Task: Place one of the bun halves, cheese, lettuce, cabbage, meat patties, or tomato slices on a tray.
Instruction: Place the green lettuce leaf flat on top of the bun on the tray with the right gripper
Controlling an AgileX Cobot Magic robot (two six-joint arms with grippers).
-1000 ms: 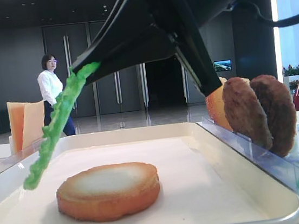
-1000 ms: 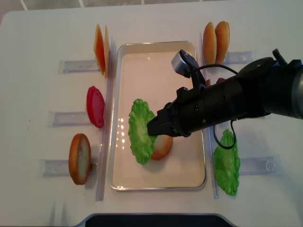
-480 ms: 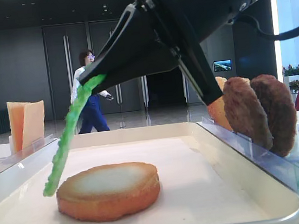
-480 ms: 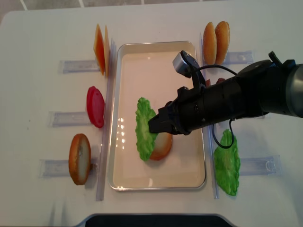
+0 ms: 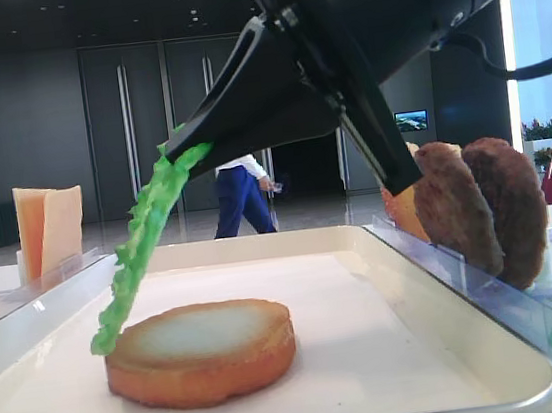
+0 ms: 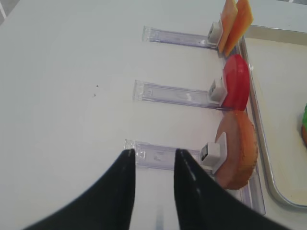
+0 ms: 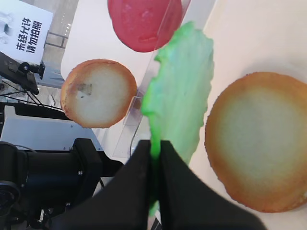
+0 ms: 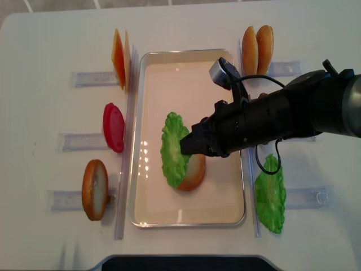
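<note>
My right gripper [image 8: 188, 147] is pinched on one edge of the lettuce [image 8: 174, 149], which hangs tilted below its tips over the tray [image 8: 186, 214]; the leaf's lower edge touches or nearly touches the bun half [image 5: 201, 353] lying flat beneath, and I cannot tell which. My arm hides part of that bun from above. A sign [image 7: 22, 31] with Chinese characters is cut off. My left gripper [image 6: 152, 165] stands slightly parted, holding nothing.
</note>
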